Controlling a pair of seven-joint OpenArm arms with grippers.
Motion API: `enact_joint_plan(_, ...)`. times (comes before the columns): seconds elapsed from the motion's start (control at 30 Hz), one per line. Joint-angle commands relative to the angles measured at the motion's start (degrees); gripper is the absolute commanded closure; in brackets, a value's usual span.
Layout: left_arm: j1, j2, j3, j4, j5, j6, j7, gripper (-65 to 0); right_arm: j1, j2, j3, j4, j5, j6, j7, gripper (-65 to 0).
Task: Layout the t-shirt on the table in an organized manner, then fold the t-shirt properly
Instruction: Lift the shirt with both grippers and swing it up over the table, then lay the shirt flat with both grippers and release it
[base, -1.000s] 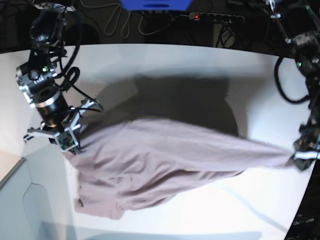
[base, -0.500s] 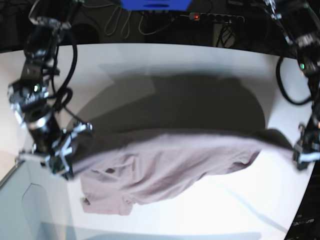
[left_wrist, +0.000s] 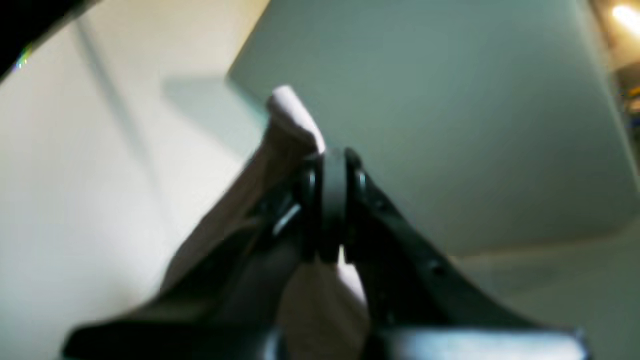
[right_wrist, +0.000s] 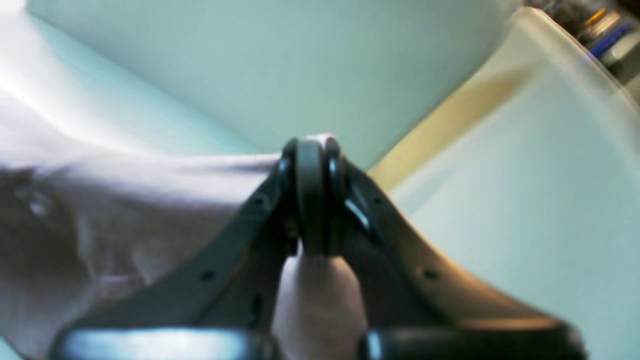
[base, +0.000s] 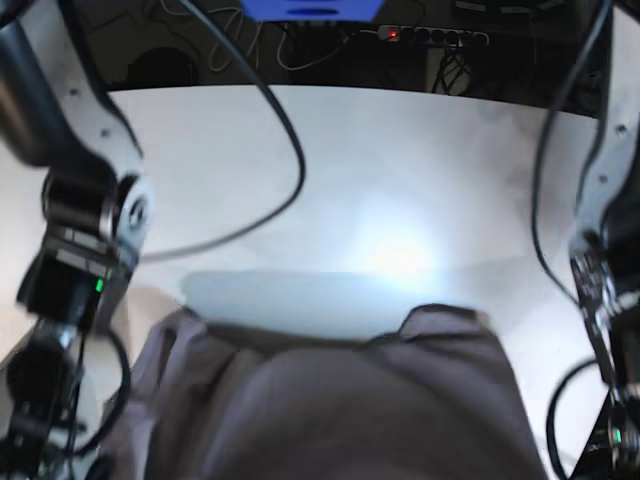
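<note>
White smooth curved-edged desk (base: 330, 170), one dusty mauve-grey cotton t-shirt (base: 340, 400) held up over its near edge, hanging between left gripper (left_wrist: 330, 165) and right gripper (right_wrist: 312, 150), jaws of each pinched closed on cloth.
</note>
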Motion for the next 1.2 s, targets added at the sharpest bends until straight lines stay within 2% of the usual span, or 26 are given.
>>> enact_joint_plan(0.0, -6.2, -0.3, 2.5, -1.3, -0.3, -0.3, -2.5, 0.0, 5.2, 0.4, -0.3, 0.5, 0.9, -2.7, 2.3, 0.0)
enact_joint_plan(0.07, -11.5, -0.3, 6.3, -3.3, -0.5, -0.3, -4.9, 0.0, 9.8, 0.3, -0.3, 0.6, 0.9, -3.1, 2.2, 0.0)
enact_joint_plan(0.23, -12.0, 0.2, 9.9, -2.9, -0.9, -0.3, -5.6, 0.0, 12.1, 0.1, -0.3, 5.4, 0.9, -3.1, 2.0, 0.0)
enact_joint_plan(0.33, -12.0, 0.3, 10.0, -1.9, -1.0, -0.3, -5.4, 0.0, 7.9, -0.2, -0.2, 9.5, 0.9, -3.1, 0.2, 0.0)
enact_joint_plan(0.43, -12.0, -0.3, 9.8, 3.9, -1.0, -0.3, -4.0, 0.0, -0.1, -1.3, -0.2, 15.3, 1.0, -3.0, 0.2, 0.0)
enact_joint_plan(0.5, -6.6, -0.3, 8.3, 9.1, -1.0, -0.3, -1.9, 0.0, -6.0, -1.3, -0.2, 18.2, 1.1, -3.0, 0.4, 0.0)
enact_joint_plan(0.7, 16.3, -1.4, -1.5, 29.2, -1.0, -0.3, 5.5, 0.0, -23.7, -5.0, -0.2, 26.6, 1.3, -2.9, 0.7, 0.0)
enact_joint_plan(0.8, 30.7, -0.7, -5.9, 36.7, -1.0, -0.3, 6.6, 0.0, -33.4, -7.2, -0.1, 30.3, 5.0, -2.9, 2.9, 0.0)
enact_joint_plan(0.97, 48.0, 2.4, -13.6, 37.5, -2.6, -0.3, 6.3, 0.0, -46.0, -7.2, -0.2, 32.7, 8.9, -2.9, 6.4, 0.0)
enact_joint_plan(1.17, 62.2, 3.0, -22.2, 38.9, -10.5, -0.3, 7.0, 0.0, -59.8, -6.9, 0.0, 35.0, 9.0, -2.8, 12.0, 0.0)
